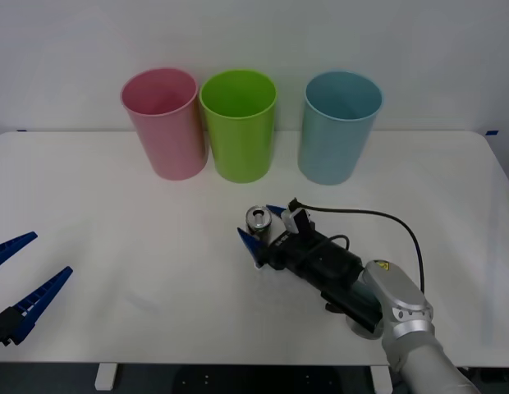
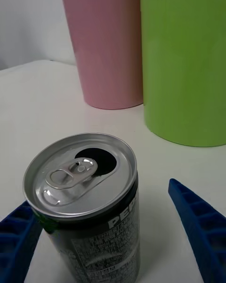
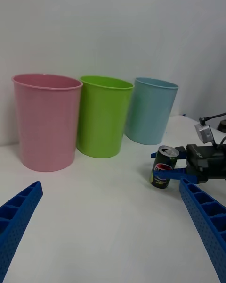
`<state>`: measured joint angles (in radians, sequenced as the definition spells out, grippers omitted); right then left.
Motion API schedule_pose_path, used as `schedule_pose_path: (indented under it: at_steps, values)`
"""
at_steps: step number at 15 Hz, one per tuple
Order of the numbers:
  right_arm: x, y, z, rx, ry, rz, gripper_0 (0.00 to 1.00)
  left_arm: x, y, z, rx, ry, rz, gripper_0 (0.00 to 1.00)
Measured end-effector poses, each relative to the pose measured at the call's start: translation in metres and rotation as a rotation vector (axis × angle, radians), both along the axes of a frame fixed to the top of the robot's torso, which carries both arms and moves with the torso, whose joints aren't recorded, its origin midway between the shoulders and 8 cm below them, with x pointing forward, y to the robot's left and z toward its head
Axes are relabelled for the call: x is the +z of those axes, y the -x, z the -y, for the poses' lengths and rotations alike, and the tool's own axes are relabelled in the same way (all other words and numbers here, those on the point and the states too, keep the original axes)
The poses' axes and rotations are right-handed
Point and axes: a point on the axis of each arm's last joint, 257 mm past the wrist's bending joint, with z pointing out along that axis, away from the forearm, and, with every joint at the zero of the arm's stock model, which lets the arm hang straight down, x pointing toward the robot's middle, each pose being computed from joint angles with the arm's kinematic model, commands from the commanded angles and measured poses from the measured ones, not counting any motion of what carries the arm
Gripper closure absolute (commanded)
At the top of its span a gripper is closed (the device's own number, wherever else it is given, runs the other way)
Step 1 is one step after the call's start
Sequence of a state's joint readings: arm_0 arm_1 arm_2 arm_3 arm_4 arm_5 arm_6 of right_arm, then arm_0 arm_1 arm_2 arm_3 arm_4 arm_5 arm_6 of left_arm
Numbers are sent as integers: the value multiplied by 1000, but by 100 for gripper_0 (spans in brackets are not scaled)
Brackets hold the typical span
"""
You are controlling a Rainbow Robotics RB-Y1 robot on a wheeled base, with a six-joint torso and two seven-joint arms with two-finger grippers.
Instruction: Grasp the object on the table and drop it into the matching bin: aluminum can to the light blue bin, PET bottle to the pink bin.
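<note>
The counter (image 1: 115,205) spans the front view, white. Along its far edge, across the upper middle of the frame, stand the pink bin (image 1: 164,123), a lime green bin (image 1: 238,125) and the light blue bin (image 1: 337,127), all upright, rims open.

Right gripper (image 1: 261,228): lower centre of the front view, lying low over the counter, fingers spread either side of the aluminum can (image 1: 258,218). The right wrist view shows a blue finger (image 2: 200,226) apart from the can's side and the other close against it; no pinch is made.

The can stands upright, long axis vertical, silver top up, between those fingers.

Left gripper (image 1: 15,275): lower left corner, fingers spread, well apart from the can, idle.

Judgement: the right arm is the nearer; closing comes next, then carriage toward the light blue bin at upper right.
</note>
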<state>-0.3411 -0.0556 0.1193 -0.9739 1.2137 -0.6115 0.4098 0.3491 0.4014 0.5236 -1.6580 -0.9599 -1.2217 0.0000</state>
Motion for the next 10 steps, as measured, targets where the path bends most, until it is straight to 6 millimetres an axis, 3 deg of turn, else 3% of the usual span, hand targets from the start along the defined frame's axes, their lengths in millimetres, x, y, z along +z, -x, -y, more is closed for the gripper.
schedule_pose_path:
  at_steps: [10]
  values:
    - [4, -5, 10, -18, -10, 4, 100, 0, 0, 0, 0, 0, 0, 0]
